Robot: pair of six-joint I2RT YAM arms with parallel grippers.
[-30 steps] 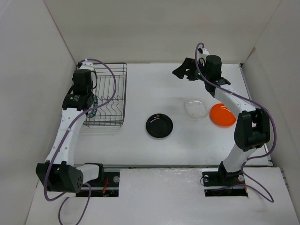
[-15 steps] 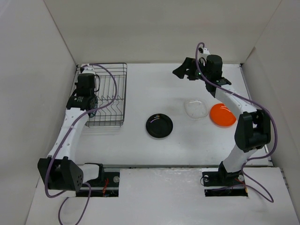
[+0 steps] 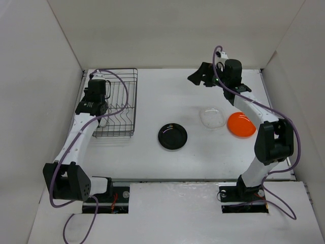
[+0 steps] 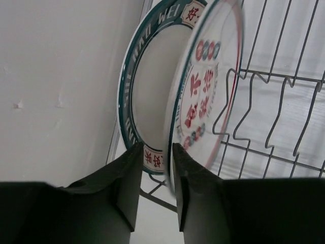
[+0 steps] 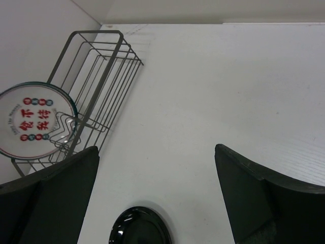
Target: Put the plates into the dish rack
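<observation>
The dish rack [image 3: 135, 101] stands at the far left. Two plates stand upright in it: the white plate with a dark patterned rim [image 4: 127, 96] and, beside it, the white plate with red markings [image 4: 203, 91], which looks blurred. My left gripper [image 4: 156, 147] is just below them, jaws slightly apart, the red-marked plate's lower edge by the right finger [image 4: 190, 193]. The black plate [image 3: 172, 136], clear plate [image 3: 213, 117] and orange plate [image 3: 240, 124] lie flat on the table. My right gripper [image 3: 200, 76] hangs wide open and empty over the far middle.
White walls close in the table on the left, back and right; the rack sits close to the left wall. The right wrist view shows the rack [image 5: 96, 31], the red-marked plate [image 5: 35, 122] and the black plate [image 5: 139, 226].
My left wrist has moved down a little. The right arm and the three flat plates have not moved.
</observation>
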